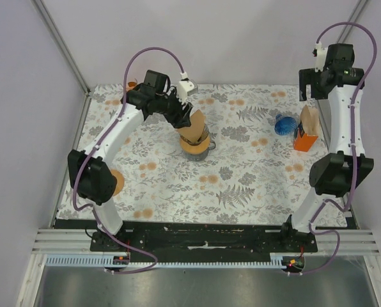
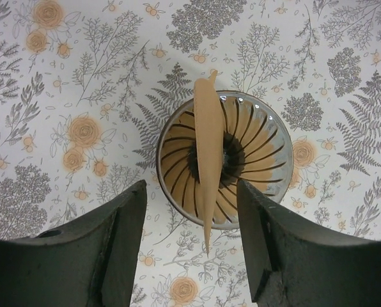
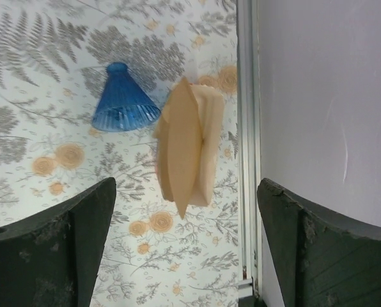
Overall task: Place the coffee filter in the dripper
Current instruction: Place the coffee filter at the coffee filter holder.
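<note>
Fingers (image 2: 123,243) of the left gripper (image 2: 190,188) are spread on either side of the coffee filter (image 2: 208,160) and touch neither face of it. Brown and folded flat, the filter stands edge-on in the ribbed glass dripper (image 2: 261,160), both ends reaching past the rim. The dripper sits toward the far edge of the flower-patterned worktop (image 1: 241,185), left of its middle. The right gripper (image 3: 187,182) hangs with fingers wide apart and empty above a blue cone (image 3: 123,105) and a stack of spare filters (image 3: 190,141) near the right edge.
</note>
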Controlling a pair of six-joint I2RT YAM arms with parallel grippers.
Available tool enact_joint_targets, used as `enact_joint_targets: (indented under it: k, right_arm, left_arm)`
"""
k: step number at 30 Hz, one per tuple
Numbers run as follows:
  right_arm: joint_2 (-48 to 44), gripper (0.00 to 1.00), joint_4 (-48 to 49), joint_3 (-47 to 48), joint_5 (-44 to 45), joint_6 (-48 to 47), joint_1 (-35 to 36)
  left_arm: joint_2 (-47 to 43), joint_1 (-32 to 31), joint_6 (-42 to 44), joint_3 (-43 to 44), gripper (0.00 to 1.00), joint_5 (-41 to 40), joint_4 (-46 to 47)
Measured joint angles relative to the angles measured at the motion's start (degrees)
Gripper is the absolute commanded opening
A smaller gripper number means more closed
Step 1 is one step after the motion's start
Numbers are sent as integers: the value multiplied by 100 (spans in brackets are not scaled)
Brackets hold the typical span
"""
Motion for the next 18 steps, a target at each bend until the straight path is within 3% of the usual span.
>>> enact_joint_targets:
  k: [3, 4, 9, 10, 18]
  right_arm:
    - [-444, 98, 136, -122, -205, 26, 114]
    - [-592, 98, 173, -175, -275, 33, 173]
    - [-1021, 98, 323, -299, -682, 63, 396]
    - [-1049, 98, 363, -319, -754, 66, 409]
    - [-1071, 98, 415, -627, -940, 90, 496]
  left_arm:
    - [151, -63, 2, 2, 60, 9, 61]
    - [210, -85, 4, 2, 54, 17, 72]
    - [468, -186, -17, 15, 7, 39, 109]
    - [496, -201, -24, 33, 2, 44, 116]
    - [352, -214, -269, 155, 2, 63, 190]
